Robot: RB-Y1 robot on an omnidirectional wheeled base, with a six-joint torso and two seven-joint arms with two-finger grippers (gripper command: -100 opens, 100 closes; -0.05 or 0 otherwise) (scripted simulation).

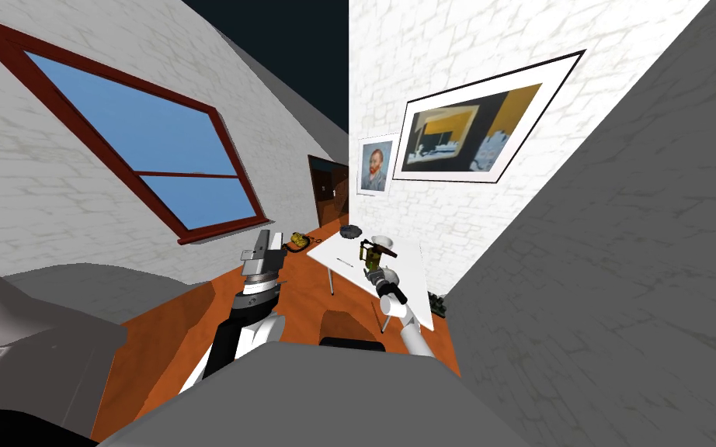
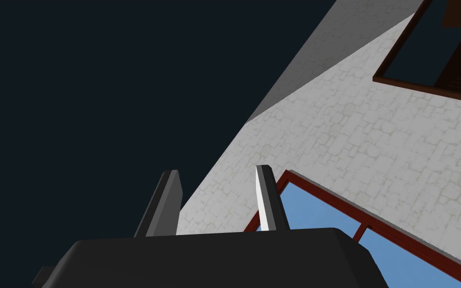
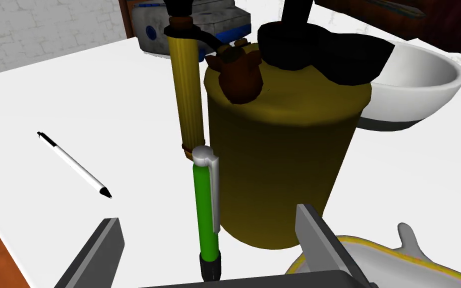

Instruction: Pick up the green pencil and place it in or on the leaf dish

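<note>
**Item: green pencil to leaf dish. Status: early, nothing lifted.**

- Progress: The right gripper (image 3: 208, 214) is lined up on the pencil, but the grasp is not yet made. Closing, lifting, carrying and setting down all appear to remain.
- Right gripper: jaws spread wide. The fingers (image 3: 99, 250) flank the pencil with clear space on each side and touch nothing.
- Green pencil (image 3: 204, 200): sits midway between the fingers, just in front of the yellow can. It is a slim round barrel, glossy bright green, with a pale grey cap and clip at the far end and a black tip at the near end. It is smooth and narrow, so it probably needs a centred pinch.
- Leaf dish (image 3: 404, 260): close by, partly behind the right-hand finger. It is shallow and white with a thin yellow rim and a small stem-like tab. Nothing lies in the visible part.
- Table (image 3: 74, 100): flat, matt white top.
- Yellow can (image 3: 284, 165): a squat olive-yellow cylinder with a ribbed yellow tube beside it, a brown knob and black fittings on top.
- White pen (image 3: 74, 165): thin, black at both ends, lying well to the side.
- White bowl (image 3: 424, 85): round and smooth, behind the can.
- Left gripper (image 2: 217, 172): raised off to the side of the table, blades apart with nothing between them.
</note>
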